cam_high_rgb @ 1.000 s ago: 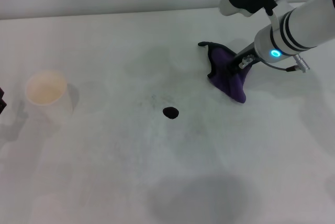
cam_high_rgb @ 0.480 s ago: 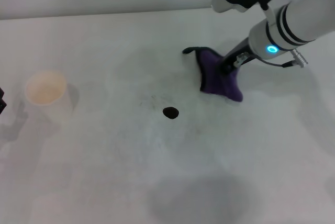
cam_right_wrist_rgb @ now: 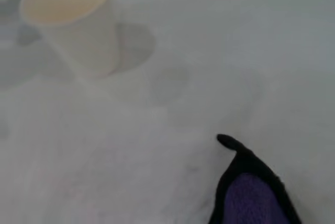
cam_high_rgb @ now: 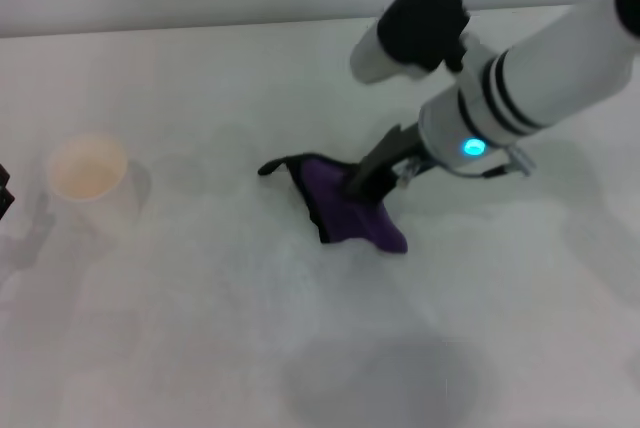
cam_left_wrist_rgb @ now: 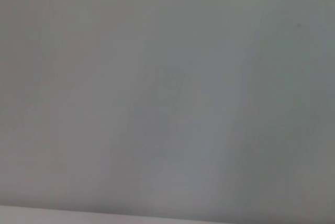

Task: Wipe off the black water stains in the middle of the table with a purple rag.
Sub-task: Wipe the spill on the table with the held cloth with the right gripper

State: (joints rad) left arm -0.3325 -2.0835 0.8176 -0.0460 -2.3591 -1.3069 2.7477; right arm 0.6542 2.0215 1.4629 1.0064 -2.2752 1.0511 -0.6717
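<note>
The deep-purple cloth rag with black edging [cam_high_rgb: 345, 210] lies bunched at the centre of the wide white matte table [cam_high_rgb: 200, 328], pinched by the right gripper [cam_high_rgb: 368, 186], whose dark fingers are closed on its upper fold. Its black corner loop points left. Farther left stands an open cream paper cup [cam_high_rgb: 90, 180], contents indiscernible.

purple rag [cam_high_rgb: 345, 206] dragged left, black stain covered

Purple rag [cam_high_rgb: 348, 210] bunched, black-edged corner trailing left, lying mid white worktop [cam_high_rgb: 200, 328]; black stain not visible
</note>
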